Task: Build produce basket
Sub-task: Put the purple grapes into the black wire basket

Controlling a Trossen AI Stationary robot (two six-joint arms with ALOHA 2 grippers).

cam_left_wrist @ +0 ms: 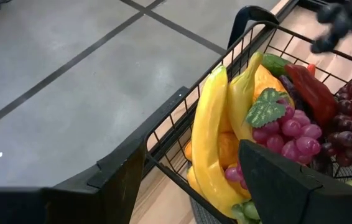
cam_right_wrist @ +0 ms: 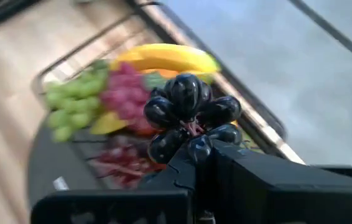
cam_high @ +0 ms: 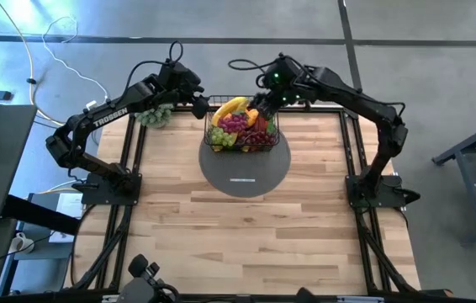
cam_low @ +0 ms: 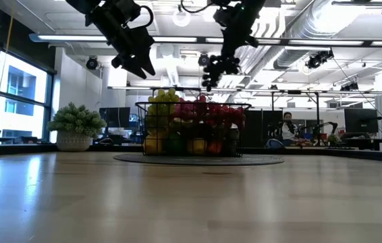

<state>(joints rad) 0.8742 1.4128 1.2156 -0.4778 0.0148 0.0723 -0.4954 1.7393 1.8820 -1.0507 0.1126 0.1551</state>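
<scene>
The black wire basket [cam_high: 242,128] stands on a round grey mat [cam_high: 245,172] at the table's far middle. It is heaped with produce: bananas [cam_left_wrist: 210,130], pink grapes [cam_left_wrist: 291,130], a red pepper [cam_left_wrist: 313,93] and green grapes [cam_right_wrist: 70,102]. My right gripper [cam_high: 263,105] is above the basket's far side, shut on a dark purple grape bunch [cam_low: 214,71]. My left gripper [cam_high: 198,105] is open and hovers by the basket's far left corner, above its rim [cam_left_wrist: 182,106]; it touches nothing. My right gripper holds the dark purple grape bunch [cam_right_wrist: 188,115] pinched between its two fingers [cam_right_wrist: 182,165] at the bunch's stem end [cam_right_wrist: 194,140]. The fingers point down, slanting in from the far right. The bunch hangs below them, lifted clear above the produce in the basket.
A grey-green leafy bunch [cam_high: 154,114] in a pale pot [cam_low: 75,142] sits at the table's far left, close behind my left arm. The near half of the wooden table [cam_high: 246,244] is open. A person [cam_low: 287,128] sits in the room beyond.
</scene>
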